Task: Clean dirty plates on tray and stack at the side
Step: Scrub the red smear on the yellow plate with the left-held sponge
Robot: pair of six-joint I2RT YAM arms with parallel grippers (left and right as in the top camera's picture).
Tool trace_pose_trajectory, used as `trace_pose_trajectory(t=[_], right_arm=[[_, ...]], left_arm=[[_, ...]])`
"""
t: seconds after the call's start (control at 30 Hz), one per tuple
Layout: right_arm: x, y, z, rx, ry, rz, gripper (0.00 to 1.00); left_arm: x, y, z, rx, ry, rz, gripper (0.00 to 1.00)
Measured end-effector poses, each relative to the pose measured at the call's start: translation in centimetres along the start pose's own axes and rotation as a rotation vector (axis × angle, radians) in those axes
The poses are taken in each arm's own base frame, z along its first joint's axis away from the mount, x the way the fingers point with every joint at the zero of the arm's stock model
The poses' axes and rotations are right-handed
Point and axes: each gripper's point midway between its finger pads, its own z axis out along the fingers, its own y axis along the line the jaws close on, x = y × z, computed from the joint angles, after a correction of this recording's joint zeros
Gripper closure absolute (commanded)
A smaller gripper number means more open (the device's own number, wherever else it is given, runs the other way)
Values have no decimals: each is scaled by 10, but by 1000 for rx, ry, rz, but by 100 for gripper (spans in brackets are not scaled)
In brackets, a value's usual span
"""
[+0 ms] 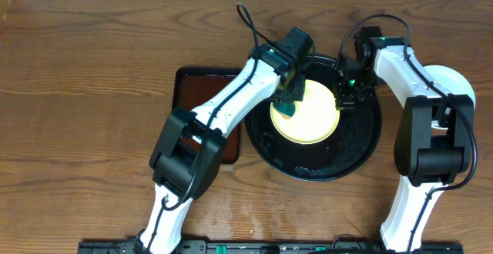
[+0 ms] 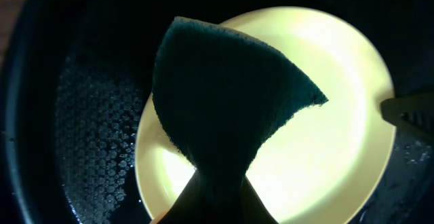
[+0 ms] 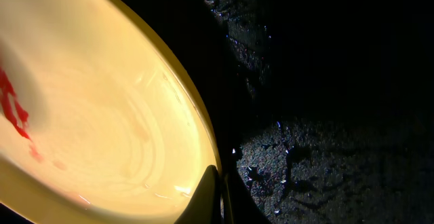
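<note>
While the right pincer (image 1: 344, 100) nips the rim of the pale yellow plate (image 1: 314, 119) in the black tray (image 1: 362, 148), the left pincer (image 1: 290, 100), clamped on a green sponge (image 2: 224, 102), hangs over the plate, nearer its red smear (image 3: 15, 105).

Left hand (image 1: 291, 100): held down, fingers pressed together on sponge (image 2: 224, 102).
Right hand (image 1: 344, 98): held down, fingers closed on plate (image 3: 102, 115) rim.

A plate (image 1: 308, 115) lies in the tray (image 1: 359, 143) on the counter (image 1: 77, 92). A sponge (image 1: 286, 109) hangs over its left part. A smaller tray (image 1: 197, 88) lies left of the tray.
</note>
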Motion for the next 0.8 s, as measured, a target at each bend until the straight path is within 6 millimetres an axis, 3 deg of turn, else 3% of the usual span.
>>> trace_pose_trajectory(t=[0.37,0.6,0.8], right_arm=[[0,0,0,0,0,0,99],[0,0,0,0,0,0,99],[0,0,0,0,-1,0,99]], left_arm=[[5,8,13,-47,15,0,93],[9,16,37,-73,44,-3,93],[10,16,44,-75,48,-1,92]])
